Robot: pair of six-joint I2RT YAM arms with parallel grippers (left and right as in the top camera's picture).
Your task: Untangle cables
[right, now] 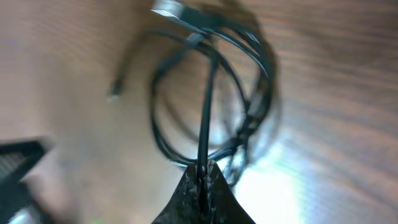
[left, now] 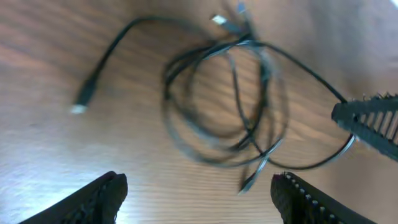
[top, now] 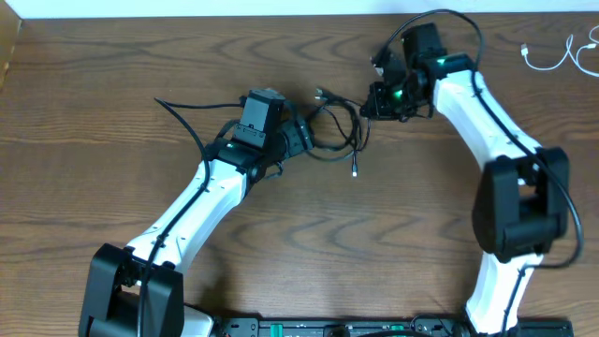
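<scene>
The right end effector (right: 202, 179) is pinched shut on a strand of the black cable (top: 339, 131), coiled at 12 o'clock on the worktop (top: 112, 84); the left end effector (left: 199, 186) gapes empty; pulling unanchored could drag the whole tangle tighter.

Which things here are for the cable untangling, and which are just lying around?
For the job: black cable, right end effector shut on the black one, open left end effector.
Lying about: white cable, tan thing at the left edge.

— What lies on the wooden table (top: 112, 65)?
— A black cable (top: 357, 131) in loose loops near centre, toward one o'clock. A white cable (top: 543, 66) sits far out at two o'clock.
</scene>
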